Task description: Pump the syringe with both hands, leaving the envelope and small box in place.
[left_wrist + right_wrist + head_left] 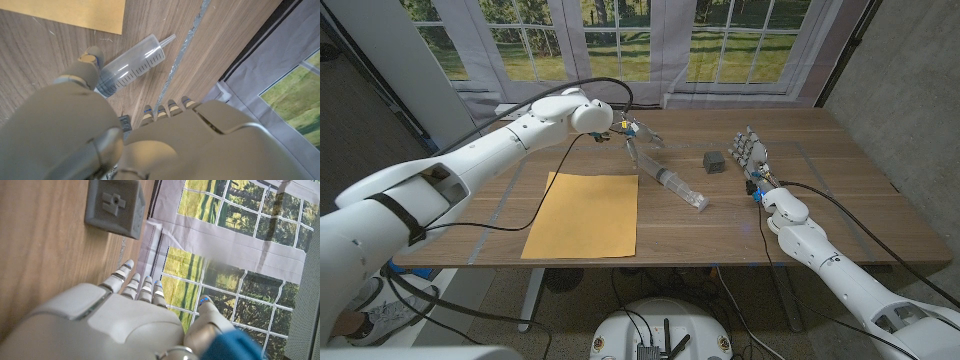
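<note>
Left hand [632,133] hovers at the clear plastic syringe's [678,187] barrel near the nozzle — grip unclear; right hand [750,155] waits open, should work the plunger.

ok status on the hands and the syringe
Left hand at the syringe barrel near the nozzle, grip unclear. Right hand open, upright beside the small box. Envelope flat alongside the syringe, nothing blocking.

Brown wooden tabletop [840,215] with pale tape strips [500,195] running across it; beyond its far edge, white-framed window [650,40] onto green grass, grey curtain [380,60] at left.
</note>
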Action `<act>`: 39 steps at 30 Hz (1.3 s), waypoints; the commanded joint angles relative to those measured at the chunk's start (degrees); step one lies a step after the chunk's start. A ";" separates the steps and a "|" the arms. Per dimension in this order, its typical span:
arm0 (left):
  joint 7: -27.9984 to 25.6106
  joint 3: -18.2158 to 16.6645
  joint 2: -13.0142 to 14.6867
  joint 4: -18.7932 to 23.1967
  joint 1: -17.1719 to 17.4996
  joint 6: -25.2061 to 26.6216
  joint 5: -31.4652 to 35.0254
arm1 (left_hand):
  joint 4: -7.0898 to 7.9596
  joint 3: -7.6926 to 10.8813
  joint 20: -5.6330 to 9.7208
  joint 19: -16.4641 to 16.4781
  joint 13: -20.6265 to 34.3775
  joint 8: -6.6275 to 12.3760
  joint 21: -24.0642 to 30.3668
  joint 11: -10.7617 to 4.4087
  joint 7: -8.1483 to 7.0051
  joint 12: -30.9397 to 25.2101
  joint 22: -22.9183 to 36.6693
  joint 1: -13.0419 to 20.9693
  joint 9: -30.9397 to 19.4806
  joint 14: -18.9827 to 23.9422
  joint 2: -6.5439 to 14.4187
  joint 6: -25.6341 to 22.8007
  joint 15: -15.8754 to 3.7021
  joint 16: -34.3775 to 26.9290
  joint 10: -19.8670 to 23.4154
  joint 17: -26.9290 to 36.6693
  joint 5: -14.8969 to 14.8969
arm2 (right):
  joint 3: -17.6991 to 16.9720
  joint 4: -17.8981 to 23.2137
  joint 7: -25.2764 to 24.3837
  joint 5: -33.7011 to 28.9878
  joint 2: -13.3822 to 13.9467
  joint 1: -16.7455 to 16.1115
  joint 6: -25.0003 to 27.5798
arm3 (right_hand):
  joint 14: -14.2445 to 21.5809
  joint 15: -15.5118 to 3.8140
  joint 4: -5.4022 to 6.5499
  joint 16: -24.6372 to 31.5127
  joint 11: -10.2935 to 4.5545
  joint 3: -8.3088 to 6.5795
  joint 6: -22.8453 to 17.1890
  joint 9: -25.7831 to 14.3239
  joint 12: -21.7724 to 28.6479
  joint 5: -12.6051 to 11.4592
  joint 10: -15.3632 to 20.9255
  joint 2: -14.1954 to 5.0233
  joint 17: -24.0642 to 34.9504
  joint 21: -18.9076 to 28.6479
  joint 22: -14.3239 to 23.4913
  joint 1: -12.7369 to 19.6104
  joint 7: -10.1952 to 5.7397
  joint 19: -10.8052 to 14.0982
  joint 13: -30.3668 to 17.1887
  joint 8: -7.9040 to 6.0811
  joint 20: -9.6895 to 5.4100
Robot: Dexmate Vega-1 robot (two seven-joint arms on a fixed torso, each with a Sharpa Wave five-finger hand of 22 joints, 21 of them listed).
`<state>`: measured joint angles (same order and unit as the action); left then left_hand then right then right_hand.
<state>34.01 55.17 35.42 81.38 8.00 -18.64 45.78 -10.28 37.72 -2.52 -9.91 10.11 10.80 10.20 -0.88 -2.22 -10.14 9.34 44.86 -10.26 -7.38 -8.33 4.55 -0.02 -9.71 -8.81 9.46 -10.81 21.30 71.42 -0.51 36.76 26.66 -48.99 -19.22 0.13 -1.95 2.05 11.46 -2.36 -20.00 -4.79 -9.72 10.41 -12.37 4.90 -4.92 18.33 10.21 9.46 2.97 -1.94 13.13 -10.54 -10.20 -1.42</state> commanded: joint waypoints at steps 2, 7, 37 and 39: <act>-4.19 1.68 -2.00 -2.41 1.56 1.02 1.08 | 0.10 -0.45 -0.56 0.46 0.14 0.08 0.51 1.24 0.44 -0.41 0.19 0.89 -0.22 0.82 0.10 1.36 0.35 -0.76 0.05 0.18 0.08 | -0.22 1.09 -0.03 0.36 0.57 -0.83 0.52 | -0.31 -0.04 -0.22 0.27 -0.38 -0.42 -0.01 -0.28 0.34 0.06 -0.03 -1.50 0.03 0.45 0.17 0.61 -0.06 -0.18 -0.07 -0.28 0.20; -6.97 1.91 -1.75 -1.93 2.90 1.83 1.88 | 0.06 -0.93 0.20 2.69 0.12 0.68 0.93 0.32 1.04 -1.20 0.19 1.82 -0.21 4.32 0.20 1.22 -0.73 -1.49 1.87 0.19 -0.10 | -0.35 1.34 -0.05 0.59 0.63 -1.18 0.54 | -0.25 0.00 -0.29 0.34 -0.36 -0.44 0.00 -0.28 0.33 0.08 -0.11 -1.57 -0.01 0.44 0.18 0.64 -0.13 -0.24 -0.07 -0.30 0.30; -22.65 3.11 -2.39 -6.03 6.42 4.32 4.78 | 0.07 -6.62 7.85 19.46 0.39 4.87 1.53 -6.77 -2.37 -2.94 0.11 8.41 -0.18 22.55 -0.86 -12.68 -8.50 -2.28 18.06 0.30 0.13 | -0.59 1.33 0.58 1.31 0.61 -1.14 0.65 | -0.04 0.06 -0.52 0.66 -0.47 -0.47 -0.05 -0.28 0.40 0.22 -0.05 -1.85 -0.17 0.54 0.20 0.69 -0.21 -0.18 -0.06 -0.37 0.92; -23.25 3.16 -2.44 -6.22 6.51 4.31 4.64 | 0.08 -7.18 8.45 20.41 0.43 5.05 1.47 -7.42 -2.71 -2.92 0.11 8.81 -0.18 23.70 -0.91 -13.66 -9.21 -2.27 19.08 0.32 0.14 | -0.57 1.29 0.63 1.34 0.57 -1.11 0.66 | -0.03 0.04 -0.52 0.68 -0.48 -0.47 -0.03 -0.28 0.40 0.23 -0.06 -1.85 -0.17 0.55 0.20 0.68 -0.21 -0.18 -0.06 -0.36 0.95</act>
<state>16.14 57.80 33.34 76.68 13.80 -14.54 50.00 -10.17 31.08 2.16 9.18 10.28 15.46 11.30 -7.82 -4.59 -12.77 9.35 52.65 -10.26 14.74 -9.19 -7.93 -2.29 -11.70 8.73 9.46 -10.85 20.88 72.49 -0.13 37.82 27.17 -49.96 -18.54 0.12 -1.95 1.81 11.91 -2.67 -20.23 -4.80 -9.72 10.40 -12.37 4.60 -5.52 18.07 10.21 9.46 3.58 -1.94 12.93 -10.38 -10.20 -0.79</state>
